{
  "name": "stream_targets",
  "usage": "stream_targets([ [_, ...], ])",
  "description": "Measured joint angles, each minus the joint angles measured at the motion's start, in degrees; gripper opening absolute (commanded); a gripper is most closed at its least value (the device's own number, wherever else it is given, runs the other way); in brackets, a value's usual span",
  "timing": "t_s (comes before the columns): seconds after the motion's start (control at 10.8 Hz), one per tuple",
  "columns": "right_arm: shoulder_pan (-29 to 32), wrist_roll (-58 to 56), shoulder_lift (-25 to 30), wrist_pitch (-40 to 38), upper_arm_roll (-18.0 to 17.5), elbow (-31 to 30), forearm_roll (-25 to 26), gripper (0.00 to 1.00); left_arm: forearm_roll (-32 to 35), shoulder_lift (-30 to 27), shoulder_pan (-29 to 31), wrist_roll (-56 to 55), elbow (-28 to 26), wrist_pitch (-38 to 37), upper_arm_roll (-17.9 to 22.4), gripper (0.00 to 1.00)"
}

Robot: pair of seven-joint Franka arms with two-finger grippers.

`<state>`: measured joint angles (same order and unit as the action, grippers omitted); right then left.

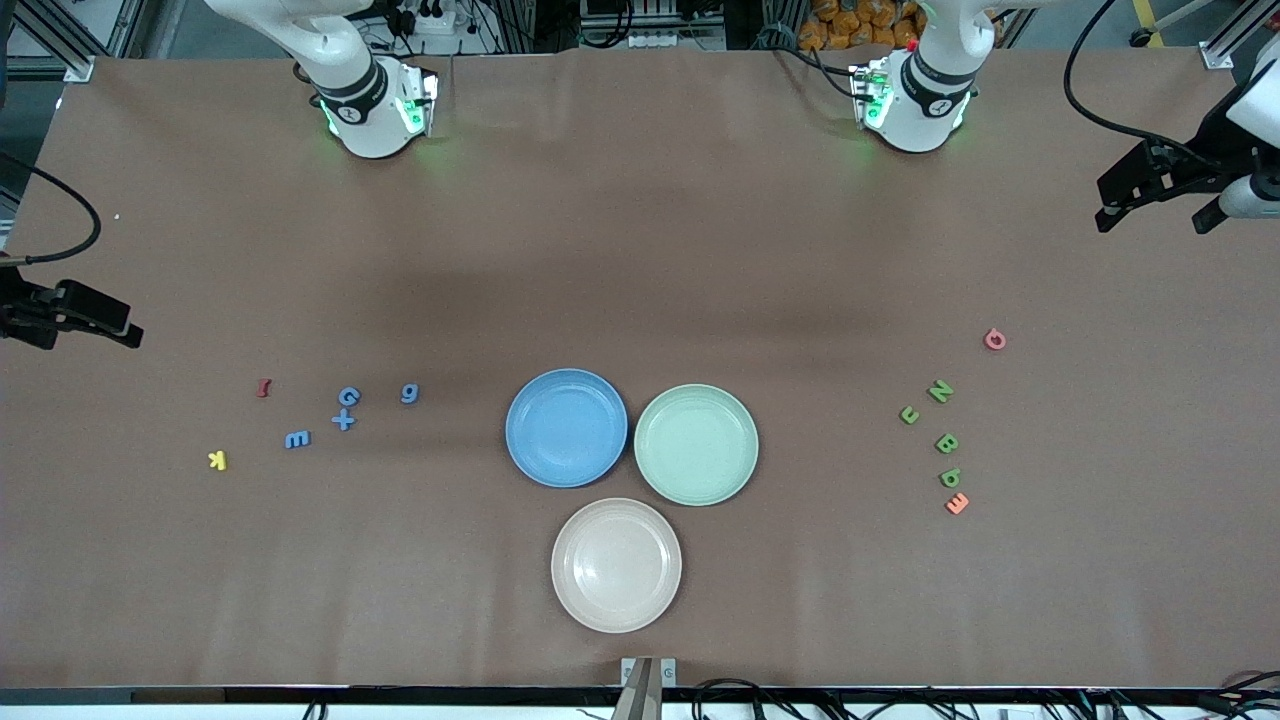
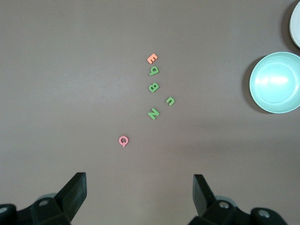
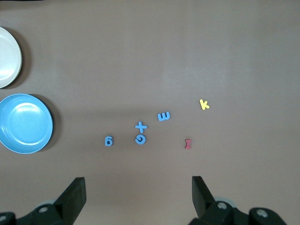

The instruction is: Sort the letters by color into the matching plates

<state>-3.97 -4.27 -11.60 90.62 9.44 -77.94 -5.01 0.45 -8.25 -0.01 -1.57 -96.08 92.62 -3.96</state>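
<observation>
Your blue letters are bunched up at the right arm's end of the table: a g [image 1: 409, 393], a G [image 1: 348, 396] with a cross [image 1: 343, 420] touching it on the side toward the front camera, and an m [image 1: 297, 439] a bit nearer the camera again. The right gripper [image 3: 138, 194] hangs high over the table with all four of them spread out under its view, fingers [image 3: 75, 194] wide apart and holding nothing. A red I [image 1: 263, 387] and a yellow k [image 1: 217, 460] sit out at the edge of that same bunch, closer to the table end.

The green letters are at the left arm's end: N [image 1: 940, 391], n [image 1: 909, 414], B [image 1: 946, 442] and b [image 1: 949, 476] in a loose line. The left gripper [image 2: 139, 194] is up in the air over that end too, spread wide, empty, with the greens below it. An orange E [image 1: 957, 503] is just beside the b, and a pink Q [image 1: 994, 339] lies apart from the N, closest to the gripper in the left wrist view.

Both target plates are mid-table, well away from either gripper: the blue plate [image 1: 566, 428] and the green plate [image 1: 696, 444] sit side by side, rims just about touching. A beige plate [image 1: 616, 564] is nearer the front camera, tucked between them.
</observation>
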Motion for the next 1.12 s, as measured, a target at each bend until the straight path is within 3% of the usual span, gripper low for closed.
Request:
stream_targets([
  [1.12,-0.19,0.0,-0.22,0.55,-0.07,-0.55,0.04,1.0,-1.12,1.48,0.15,-0.14,-2.13,-0.67,0.11,1.0],
])
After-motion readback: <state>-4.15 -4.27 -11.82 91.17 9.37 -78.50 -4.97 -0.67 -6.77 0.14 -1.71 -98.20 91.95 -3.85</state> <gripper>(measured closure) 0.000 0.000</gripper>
